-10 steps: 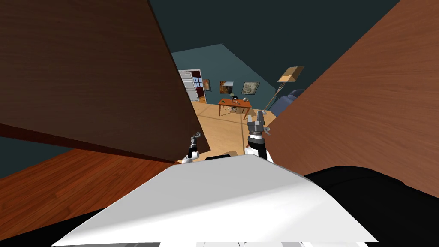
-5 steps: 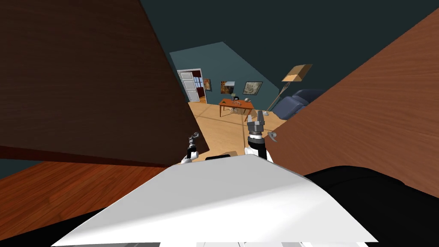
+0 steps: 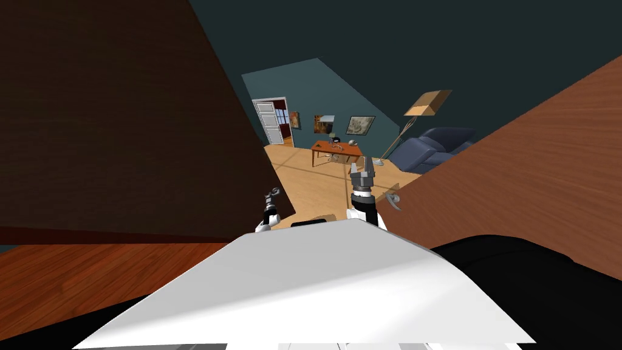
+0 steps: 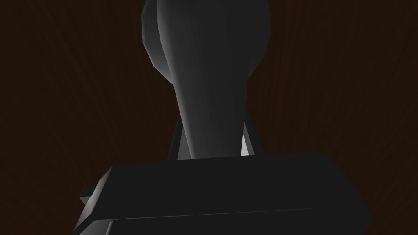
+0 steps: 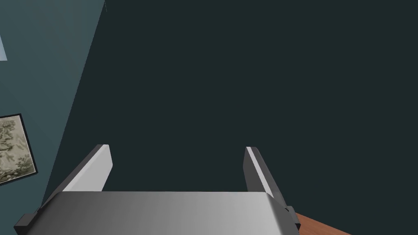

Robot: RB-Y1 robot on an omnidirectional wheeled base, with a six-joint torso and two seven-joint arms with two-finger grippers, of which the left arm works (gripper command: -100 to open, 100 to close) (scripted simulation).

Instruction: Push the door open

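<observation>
A dark brown door leaf [image 3: 121, 109] stands on my left, and a lighter brown leaf [image 3: 516, 164] angles away on my right, with a gap between them. My left gripper [image 3: 274, 194] is at the dark leaf's free edge. In the left wrist view this gripper [image 4: 212, 140] is shut on a grey lever handle [image 4: 206, 61], with the dark brown door surface [image 4: 61, 102] close behind. The lighter leaf carries its own grey handle [image 3: 392, 199]. My right gripper [image 3: 364, 163] is held up in the gap, open and holding nothing [image 5: 177, 157].
Beyond the gap a room with a light wood floor [image 3: 310, 182] holds an orange desk [image 3: 334, 149], a floor lamp [image 3: 425, 103], a dark blue sofa [image 3: 431, 152] and a white door [image 3: 266, 118] in the far wall.
The lighter right leaf has swung further to the right, uncovering the sofa. The dark leaf's edge has shifted slightly left. My left gripper has moved slightly left with it; my right gripper stays where it was.
</observation>
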